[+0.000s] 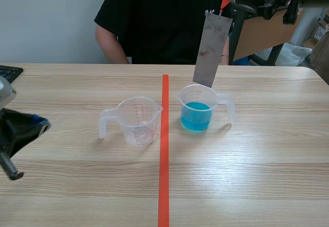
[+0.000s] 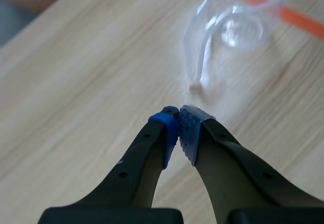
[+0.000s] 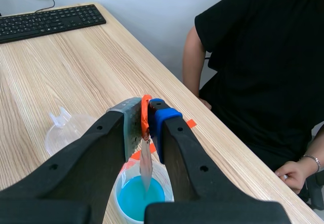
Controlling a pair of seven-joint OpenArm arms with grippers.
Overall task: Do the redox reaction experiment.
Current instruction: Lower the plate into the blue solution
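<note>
**Scene view: metal strip (image 1: 211,50) held at the cup of blue liquid (image 1: 197,109)**

The right gripper (image 3: 147,105) is clamped on the strip's orange-tagged top. The grey strip hangs tilted, its lower end at the cup's rim. That cup stands mid-table, just right of the red tape line (image 1: 164,150). An empty clear cup (image 1: 138,120) stands just left of the line. The left gripper (image 2: 179,113) sits near the left edge of the table (image 1: 257,175), its pads pressed together on nothing.

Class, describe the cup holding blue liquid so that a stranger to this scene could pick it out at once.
Start at the orange-red tape line down the middle of the wooden table. Two clear handled measuring cups flank it; pick the right-hand cup, below the hanging grey metal strip. Unlike its empty neighbour, it holds blue liquid.
</note>
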